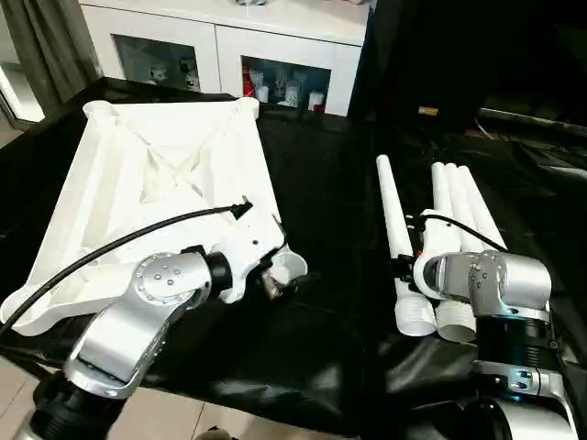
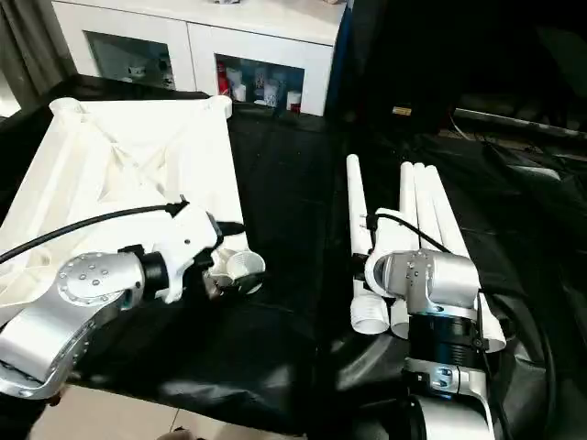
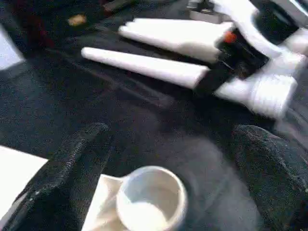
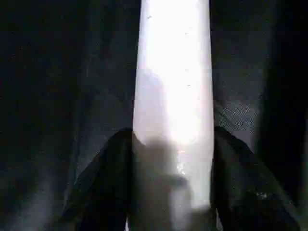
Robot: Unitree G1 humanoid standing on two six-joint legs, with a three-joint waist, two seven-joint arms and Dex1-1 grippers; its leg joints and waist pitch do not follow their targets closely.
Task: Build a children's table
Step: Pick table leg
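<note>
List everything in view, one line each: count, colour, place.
table top: 1, white, upside down on the black sheet, robot's left; ribbed underside up, round socket at its near corner
table legs: 4, white, lying side by side on the sheet, robot's right; the leftmost leg lies slightly apart from the other three
sheet: 1, black, covering the work surface
cabinet: 1, white with glass doors, behind the work surface; small items inside, too small to tell
left claw: 1, black fingers, spread wide on either side of the near corner socket
right claw: 1, black fingers, either side of the leftmost leg; contact unclear
forearms: 2, silver, left, right
</note>
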